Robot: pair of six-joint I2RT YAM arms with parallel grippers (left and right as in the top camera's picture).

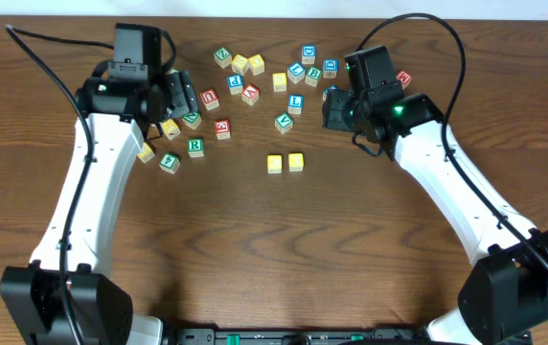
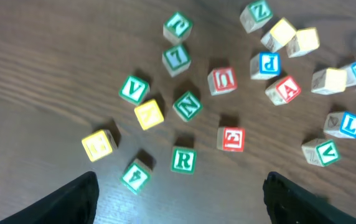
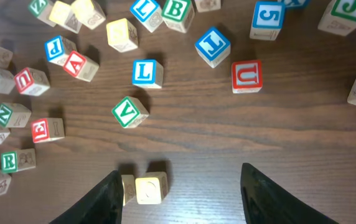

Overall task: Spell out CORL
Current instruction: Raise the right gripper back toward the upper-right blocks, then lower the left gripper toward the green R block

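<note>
Overhead, two yellow blocks (image 1: 274,164) lie a small gap apart, side by side, at the middle of the wooden table (image 1: 255,249), their letters too faint to read. The left gripper (image 2: 181,186) hangs with jaws apart and nothing between them; the green R block (image 2: 183,160) lies just above the gap in its wrist view, amid the loose scatter at the upper left of the overhead frame. The right gripper (image 3: 181,186) is likewise spread and empty, the yellow pair at the bottom of its view beside the frame-left finger. A blue L block (image 3: 145,73) lies higher up, near a green V block (image 3: 128,112).
</note>
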